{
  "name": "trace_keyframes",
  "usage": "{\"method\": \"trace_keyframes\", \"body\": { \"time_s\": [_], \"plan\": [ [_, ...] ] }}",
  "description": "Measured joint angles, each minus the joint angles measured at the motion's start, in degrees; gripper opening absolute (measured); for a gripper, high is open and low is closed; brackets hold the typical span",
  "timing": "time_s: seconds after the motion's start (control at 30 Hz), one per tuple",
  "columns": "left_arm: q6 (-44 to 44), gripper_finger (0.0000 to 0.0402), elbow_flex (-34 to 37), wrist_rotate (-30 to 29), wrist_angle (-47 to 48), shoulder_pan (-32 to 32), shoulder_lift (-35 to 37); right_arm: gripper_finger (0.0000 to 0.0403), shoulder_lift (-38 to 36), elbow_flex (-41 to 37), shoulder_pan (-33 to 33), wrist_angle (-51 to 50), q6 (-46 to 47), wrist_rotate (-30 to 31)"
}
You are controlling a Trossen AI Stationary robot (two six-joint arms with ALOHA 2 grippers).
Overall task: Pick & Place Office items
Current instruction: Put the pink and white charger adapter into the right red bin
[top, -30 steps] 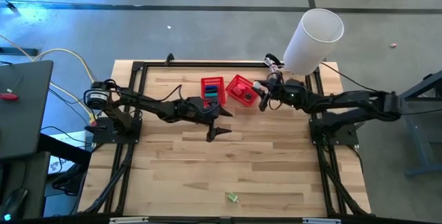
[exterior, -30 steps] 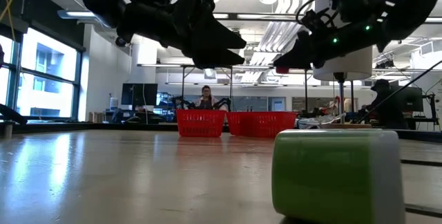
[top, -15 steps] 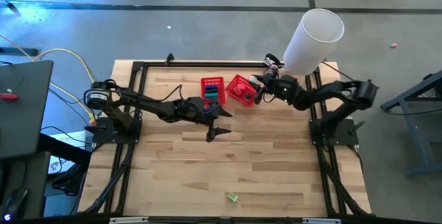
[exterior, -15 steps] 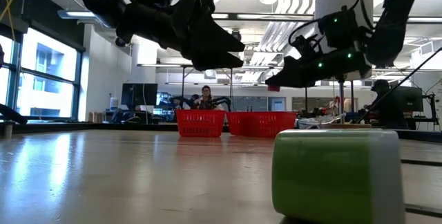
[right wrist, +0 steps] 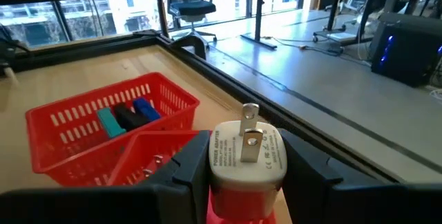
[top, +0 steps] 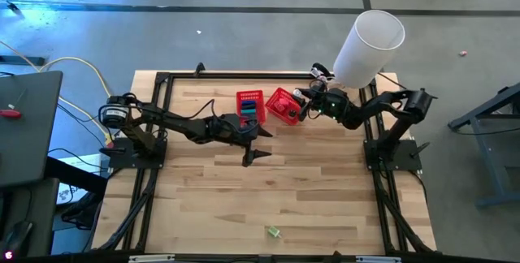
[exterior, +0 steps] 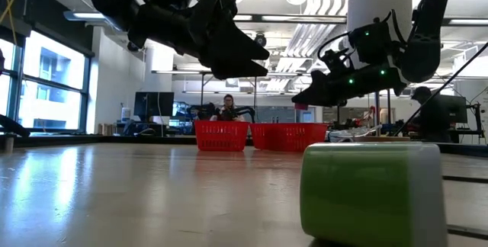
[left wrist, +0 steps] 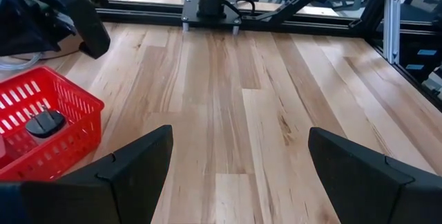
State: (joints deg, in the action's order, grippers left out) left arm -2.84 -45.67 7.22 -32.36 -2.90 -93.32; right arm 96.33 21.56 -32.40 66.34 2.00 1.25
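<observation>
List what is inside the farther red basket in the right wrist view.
The farther basket holds a teal piece, a black piece and a blue piece, side by side. Its mesh wall hides whatever lies lower.

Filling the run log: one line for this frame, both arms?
left gripper: open, empty, above table near left basket | right gripper: shut on white plug, over right basket | green item: near front edge

Place: a robotics lab in a large open-plan hall.
Work surface: pale wood-plank table (top: 268, 190) edged by a black metal frame (top: 158, 84).
Floor: grey polished concrete (top: 244, 36).
Background: exposed ceiling ducts (exterior: 305, 33), tall windows (exterior: 53, 87), dark monitors (exterior: 156, 104), a seated person (exterior: 226, 108).
</observation>
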Motion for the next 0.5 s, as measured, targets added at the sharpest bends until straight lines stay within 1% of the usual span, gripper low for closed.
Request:
{"method": "trace_keyframes", "body": {
  "time_s": [0.17, 0.3, 0.43, 0.5],
  "plan": [
    [1.09, 0.0331, 0.00, 0.00, 0.35, 0.00, 0.00, 0.0124, 0.14, 0.02, 0.99, -1.81, 1.41, 0.13],
    [0.84, 0.0331, 0.00, 0.00, 0.34, 0.00, 0.00, 0.0124, 1.32, 0.02, 1.98, -1.05, 2.17, 0.26],
    [0.80, 0.0331, 0.00, 0.00, 0.33, 0.00, 0.00, 0.0124, 4.18, 0.04, 2.42, -0.93, 2.83, 3.22],
    [0.76, 0.0331, 0.00, 0.01, 0.34, 0.00, 0.00, 0.0124, 5.81, 0.02, 2.43, 0.40, 3.06, 3.33]
  ]
}}
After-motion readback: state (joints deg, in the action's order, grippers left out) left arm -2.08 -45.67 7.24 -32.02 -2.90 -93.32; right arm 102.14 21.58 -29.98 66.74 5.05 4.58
